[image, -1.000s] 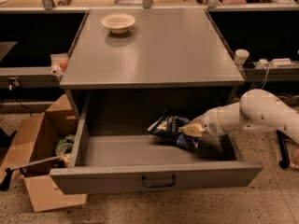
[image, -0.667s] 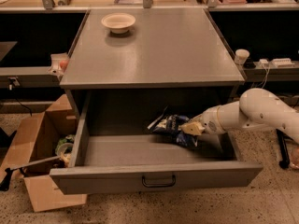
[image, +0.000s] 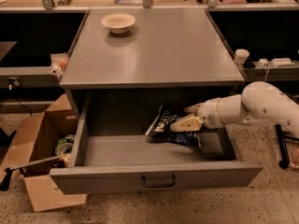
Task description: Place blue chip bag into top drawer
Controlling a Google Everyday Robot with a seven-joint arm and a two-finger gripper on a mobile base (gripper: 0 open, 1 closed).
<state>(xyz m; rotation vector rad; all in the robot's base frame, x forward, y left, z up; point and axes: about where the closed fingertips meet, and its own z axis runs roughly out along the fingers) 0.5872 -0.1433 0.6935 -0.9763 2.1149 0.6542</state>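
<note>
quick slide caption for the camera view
Robot gripper at the blue chip bag inside the open top drawer, bowl on the cabinet top.

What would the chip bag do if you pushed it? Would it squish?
Probably, yes. The bag is crinkled foil, so it likely bends and crackles. It seems light. The gripper, inside the drawer, is open beside it. Foil may slip.

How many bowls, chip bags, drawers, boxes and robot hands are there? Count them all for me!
1 bowl, cream-coloured
1 blue chip bag, beside the open hand
1 top drawer, pulled open
1 cardboard box, on the floor left of the drawer
1 hand, reaching into the top drawer from the right
Total: 5
</note>
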